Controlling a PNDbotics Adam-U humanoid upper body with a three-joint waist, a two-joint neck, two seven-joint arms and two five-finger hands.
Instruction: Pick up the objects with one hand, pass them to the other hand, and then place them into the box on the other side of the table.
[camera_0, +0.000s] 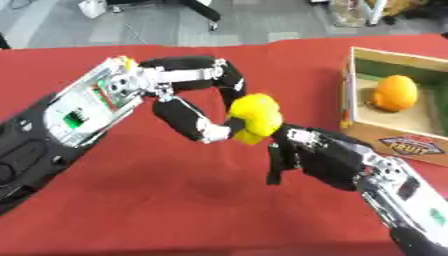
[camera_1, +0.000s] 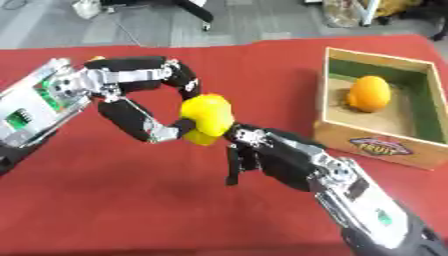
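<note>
A yellow fruit (camera_0: 255, 117) hangs above the middle of the red table. My left hand (camera_0: 144, 82) comes in from the left and is shut on it, curled fingers over its top and thumb (camera_0: 199, 127) under its left side. My right hand (camera_0: 328, 155) sits just below and right of the fruit, its upper edge touching the fruit's lower right side. That hand's fingers (camera_0: 274, 167) hang down, half open round nothing. An open cardboard box (camera_1: 376, 145) stands at the right edge of the table, with an orange (camera_1: 369, 93) inside it.
A red cloth (camera_0: 175, 210) covers the table. Grey floor, a chair base (camera_0: 210, 15) and other furniture lie beyond the far edge. The box's front wall stands close to my right forearm (camera_0: 411, 200).
</note>
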